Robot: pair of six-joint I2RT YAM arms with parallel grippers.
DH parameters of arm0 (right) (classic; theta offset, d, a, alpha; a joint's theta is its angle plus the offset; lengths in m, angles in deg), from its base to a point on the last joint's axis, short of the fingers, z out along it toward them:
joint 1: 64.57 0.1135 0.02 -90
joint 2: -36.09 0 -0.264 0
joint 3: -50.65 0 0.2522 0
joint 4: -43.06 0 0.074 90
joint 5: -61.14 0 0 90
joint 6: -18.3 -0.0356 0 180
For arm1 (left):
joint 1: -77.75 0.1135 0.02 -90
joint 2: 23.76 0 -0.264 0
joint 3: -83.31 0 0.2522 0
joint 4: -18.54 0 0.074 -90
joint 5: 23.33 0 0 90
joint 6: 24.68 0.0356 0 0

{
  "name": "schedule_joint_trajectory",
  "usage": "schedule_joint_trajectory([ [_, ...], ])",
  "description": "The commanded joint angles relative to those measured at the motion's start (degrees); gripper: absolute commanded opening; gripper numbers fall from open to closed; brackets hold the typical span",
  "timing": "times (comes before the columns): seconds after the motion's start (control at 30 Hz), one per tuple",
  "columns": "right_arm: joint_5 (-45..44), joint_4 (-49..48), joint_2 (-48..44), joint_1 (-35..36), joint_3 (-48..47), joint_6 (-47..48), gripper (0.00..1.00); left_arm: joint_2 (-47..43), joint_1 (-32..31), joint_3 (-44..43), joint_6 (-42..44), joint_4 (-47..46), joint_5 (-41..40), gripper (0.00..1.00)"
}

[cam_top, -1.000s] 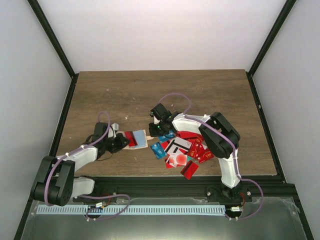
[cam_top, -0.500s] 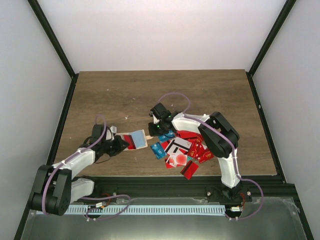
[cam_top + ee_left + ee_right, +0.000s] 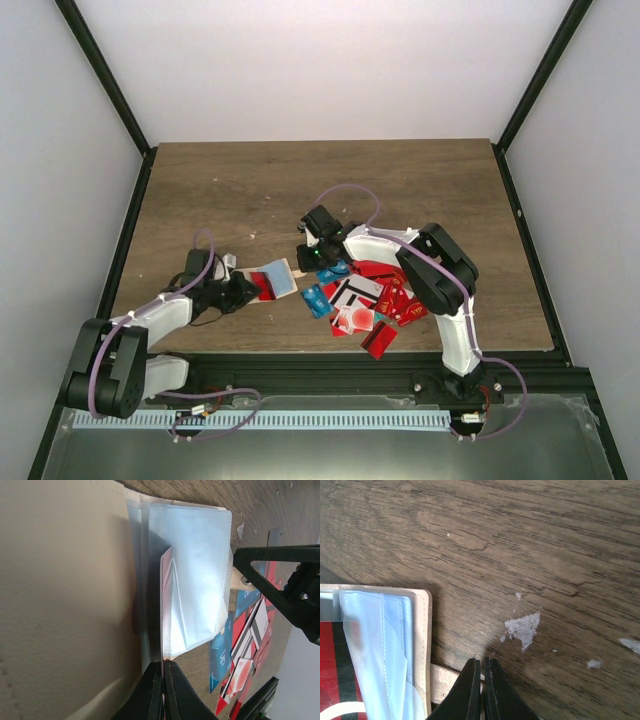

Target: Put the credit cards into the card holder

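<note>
**Left hand** (image 3: pixel 162 674): black fingers pressed together, tips at the near edge of the open beige leather-like folding card holder (image 3: pixel 60 605). Whether a leaf is caught between them cannot be told. In the wrist view, clear plastic sleeves (image 3: pixel 197 565) fan open at 12 o'clock of the tips, with a red card (image 3: pixel 167 595) showing inside.

**Right hand** (image 3: pixel 481 670): fingers likewise pressed together, tips over the end of the holder's beige snap tab (image 3: pixel 447 682).

**Top view:** the holder lies between the two hands, at 3 o'clock of the left hand and 8 o'clock of the right. The heap of thin plastic credit cards (image 3: pixel 365 300), red, teal and white-black, lies on the brown wood-grain worktop (image 3: pixel 300 190). It is at 4 o'clock of the right hand, just beside the holder.
</note>
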Motion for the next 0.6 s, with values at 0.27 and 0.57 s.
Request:
schedule_joint_trajectory([
  [0.27,-0.4,1.9,2.8,-0.6,-0.9,1.8,0.01,0.0,0.6,1.3,-1.3,-4.7,0.1,0.04],
  [0.57,0.2,2.1,3.3,-0.6,-0.9,2.5,0.01,3.4,0.9,1.2,-0.4,-9.5,1.1,0.04],
])
